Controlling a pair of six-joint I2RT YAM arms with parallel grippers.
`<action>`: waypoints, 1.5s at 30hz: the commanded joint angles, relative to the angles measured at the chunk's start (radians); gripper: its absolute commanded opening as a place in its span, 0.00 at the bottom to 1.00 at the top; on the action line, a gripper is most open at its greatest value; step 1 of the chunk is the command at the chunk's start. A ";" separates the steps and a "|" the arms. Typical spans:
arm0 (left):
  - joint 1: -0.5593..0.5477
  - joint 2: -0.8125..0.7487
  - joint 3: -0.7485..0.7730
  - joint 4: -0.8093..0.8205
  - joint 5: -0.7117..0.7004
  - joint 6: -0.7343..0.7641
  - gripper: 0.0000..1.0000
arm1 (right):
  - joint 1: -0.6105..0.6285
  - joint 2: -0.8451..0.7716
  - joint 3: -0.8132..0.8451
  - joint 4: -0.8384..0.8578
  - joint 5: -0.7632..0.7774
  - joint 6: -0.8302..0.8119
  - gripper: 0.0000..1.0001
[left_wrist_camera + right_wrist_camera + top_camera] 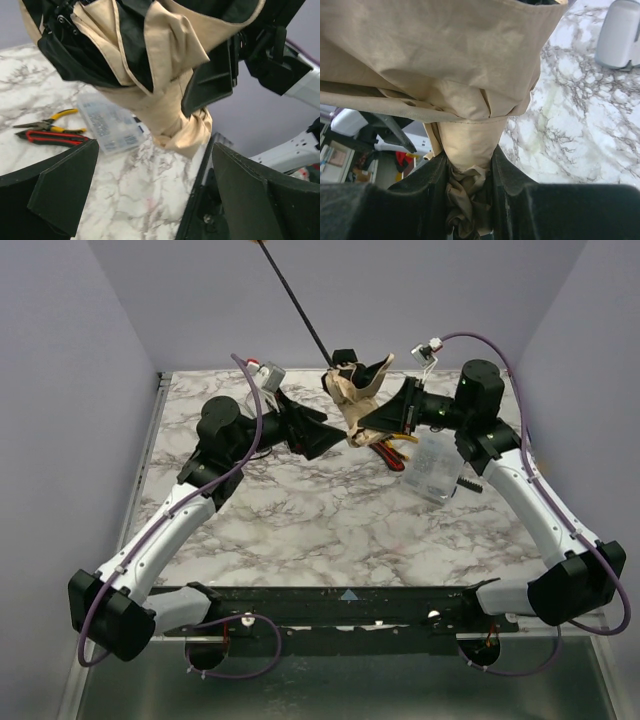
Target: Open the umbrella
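From above, I hold the umbrella [355, 390] in the air over the far middle of the table [300, 530], close to its far edge. Its thin black shaft [295, 300] slants up and away toward the far-left corner. My right gripper [368, 425] is clamped on the low, bunched end of the fabric, and my left gripper [322, 435] sits just beside it on the other side. The pliers [390, 450] and a clear plastic box [435, 465] lie underneath, toward the right edge. At my left wrist, my fingers [65, 190] stand wide apart and touch nothing; the umbrella [165, 65] hangs ahead of them, folds slack, black lining showing. At my right wrist, my fingers [427, 180] pinch the tan bundle [467, 145] tight. I judge the canopy not yet spread, so this is the bracing step. Next, my left fingers need a firm hold on the tan folded fabric as my right grip lets go, then a steady push along the shaft.
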 commanded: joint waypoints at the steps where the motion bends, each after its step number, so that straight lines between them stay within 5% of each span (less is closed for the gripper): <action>1: -0.019 0.033 0.000 0.186 -0.032 -0.252 0.99 | 0.045 -0.026 0.044 0.059 -0.060 -0.059 0.00; 7: -0.025 0.077 0.005 0.382 -0.001 -0.367 0.98 | 0.052 -0.028 0.037 0.025 -0.067 -0.083 0.00; 14: -0.011 0.107 0.074 0.230 -0.188 -0.365 0.98 | 0.100 -0.045 0.043 -0.042 -0.070 -0.175 0.00; 22: 0.005 0.130 0.099 0.258 -0.205 -0.435 0.89 | 0.119 -0.052 0.028 -0.067 -0.073 -0.209 0.00; 25: 0.008 0.135 0.099 0.264 -0.201 -0.440 0.75 | 0.124 -0.054 0.022 -0.065 -0.076 -0.209 0.00; 30: 0.010 0.144 0.090 0.282 -0.140 -0.446 0.21 | 0.125 -0.041 0.039 -0.041 -0.070 -0.215 0.01; 32: 0.013 0.140 0.085 0.284 -0.120 -0.438 0.02 | 0.125 -0.034 0.060 -0.059 -0.062 -0.230 0.24; 35: 0.036 0.123 0.084 0.258 -0.123 -0.422 0.00 | 0.125 -0.047 0.116 -0.202 0.010 -0.336 0.63; 36: 0.047 0.117 0.088 0.231 -0.130 -0.423 0.00 | 0.123 -0.063 0.126 -0.246 0.061 -0.394 0.68; 40: 0.070 0.098 0.100 0.135 -0.171 -0.402 0.00 | 0.124 -0.176 0.080 -0.279 0.203 -0.561 0.69; 45: 0.064 0.096 0.141 0.004 -0.250 -0.390 0.00 | 0.126 -0.196 0.066 -0.280 0.230 -0.654 0.56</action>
